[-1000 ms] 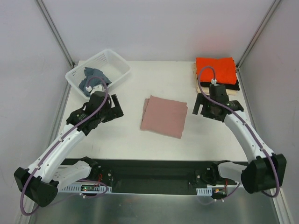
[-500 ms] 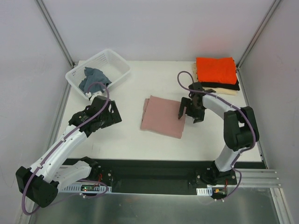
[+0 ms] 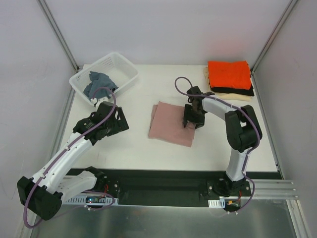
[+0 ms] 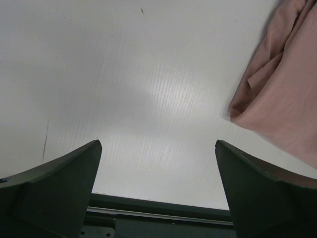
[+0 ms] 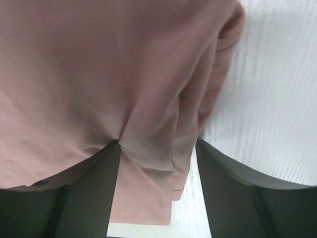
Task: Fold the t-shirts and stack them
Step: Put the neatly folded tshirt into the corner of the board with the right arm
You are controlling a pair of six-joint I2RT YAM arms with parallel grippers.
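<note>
A folded dusty-pink t-shirt (image 3: 171, 124) lies at the middle of the table. My right gripper (image 3: 193, 121) is down on its right edge; in the right wrist view (image 5: 157, 163) the jaws are apart with a fold of the pink cloth (image 5: 99, 74) between them, the left finger pressing into it. At the back right is a stack with the orange t-shirt (image 3: 229, 73) on top, then the black one (image 3: 243, 91) and the cream one (image 3: 232, 96). My left gripper (image 3: 115, 119) is open and empty over bare table, left of the pink t-shirt (image 4: 282, 99).
A white plastic basket (image 3: 126, 69) stands at the back left with a blue-grey cloth (image 3: 99, 82) in it. Metal frame posts rise at both back corners. The black rail with the arm bases runs along the near edge.
My right arm swung left from beside the stack to the pink t-shirt's right edge and came down on it. My left gripper drew back slightly toward the near left.
</note>
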